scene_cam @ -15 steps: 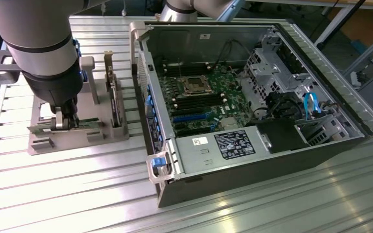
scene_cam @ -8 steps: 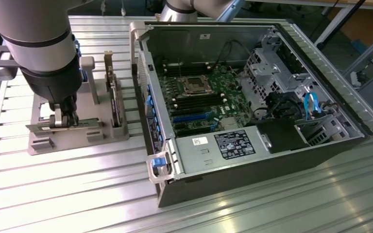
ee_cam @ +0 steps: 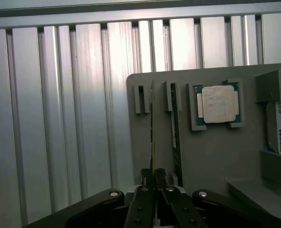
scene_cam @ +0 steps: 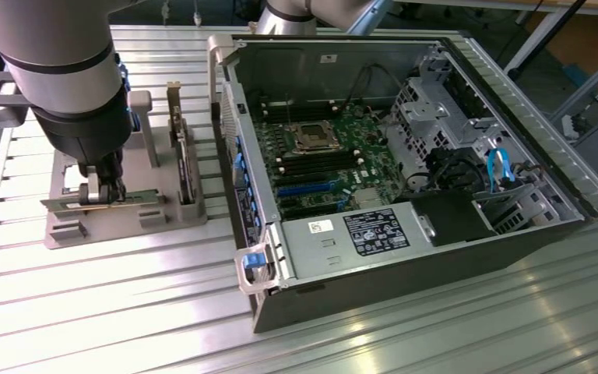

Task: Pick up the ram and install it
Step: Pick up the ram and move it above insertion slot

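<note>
The pincer (ee_cam: 153,176) is gripping the ram (ee_cam: 152,128) with narrow jaws, pinching the thin green stick by its flat faces; the ram is standing on edge in a slot of the grey holder (ee_cam: 211,156), which is leaving its upper edge free for such a pinch; a second stick (ee_cam: 177,137) is sitting in the neighbouring slot, just beside; the open computer case (scene_cam: 403,257) is lying on the counter (scene_cam: 122,312) to the exterior view's right, its motherboard (scene_cam: 325,167) facing up, likely for installing from above.
</note>
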### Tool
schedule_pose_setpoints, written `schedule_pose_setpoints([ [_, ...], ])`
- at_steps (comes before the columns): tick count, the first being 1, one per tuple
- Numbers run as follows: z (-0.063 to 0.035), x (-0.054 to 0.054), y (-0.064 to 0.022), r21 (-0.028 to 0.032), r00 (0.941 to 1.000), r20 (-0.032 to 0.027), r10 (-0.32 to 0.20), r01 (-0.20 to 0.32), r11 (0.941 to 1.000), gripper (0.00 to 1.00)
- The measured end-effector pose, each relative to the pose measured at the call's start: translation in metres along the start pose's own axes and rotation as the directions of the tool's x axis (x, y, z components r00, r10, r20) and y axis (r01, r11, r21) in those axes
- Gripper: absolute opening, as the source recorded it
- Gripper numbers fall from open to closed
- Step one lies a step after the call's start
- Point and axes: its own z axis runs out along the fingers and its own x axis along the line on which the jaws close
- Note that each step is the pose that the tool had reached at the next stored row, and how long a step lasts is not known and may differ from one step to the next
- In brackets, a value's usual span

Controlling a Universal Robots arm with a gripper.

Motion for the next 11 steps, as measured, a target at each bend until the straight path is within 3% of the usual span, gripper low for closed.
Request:
schedule_pose_setpoints([
  [4,0.0000,0.0000,-0.0001,-0.0004,0.9994,-0.0015,-0.036,0.036,0.9994,0.13],
  [11,-0.0029,-0.0001,0.0001,-0.0005,0.9993,-0.0017,-0.039,0.039,0.9993,0.13],
])
